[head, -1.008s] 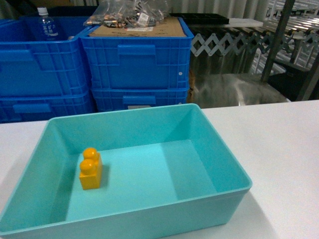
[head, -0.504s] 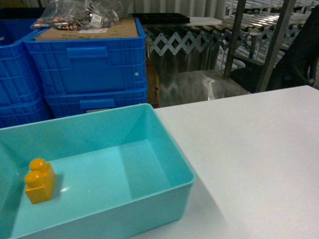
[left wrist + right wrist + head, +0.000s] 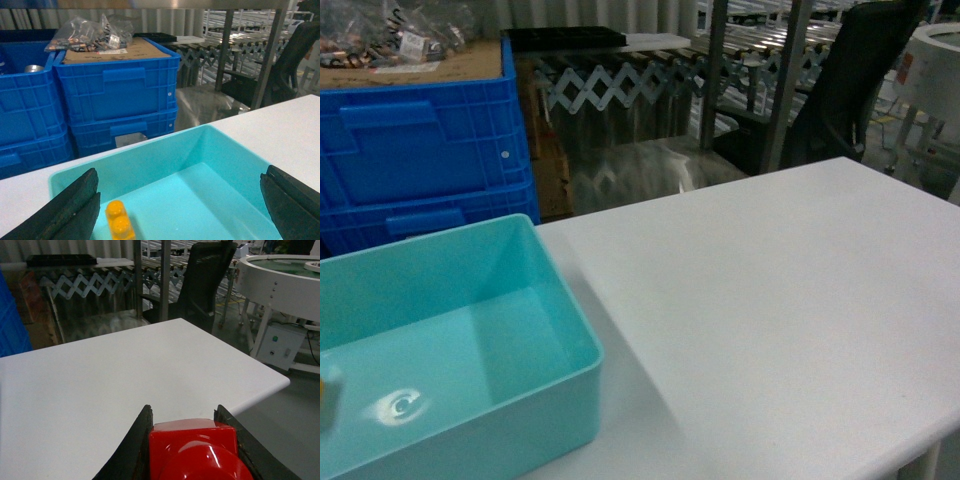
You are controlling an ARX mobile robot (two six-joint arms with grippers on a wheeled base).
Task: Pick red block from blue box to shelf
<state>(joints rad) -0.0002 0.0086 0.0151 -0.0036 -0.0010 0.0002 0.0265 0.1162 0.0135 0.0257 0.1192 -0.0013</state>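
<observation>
Carrying step: right end effector [image 3: 187, 440] grasps red block [image 3: 197, 452], lower centre of frame; left end effector [image 3: 182, 202] released over box [image 3: 220, 145]. Next: reach shelf [image 3: 788, 70], upper right.

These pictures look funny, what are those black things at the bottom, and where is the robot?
The robot is taking the pictures itself, so you mostly can't see it. One camera sits up on its head and looks down at a white table with a light blue box on it. The other two cameras ride on its wrists, one per arm.

The black shapes are the fingers of each claw. The left claw is wide open above the blue box, where a yellow brick lies. The right claw is squeezing the red block above the table. Behind the table stand dark blue crates and shiny metal shelf posts.
</observation>
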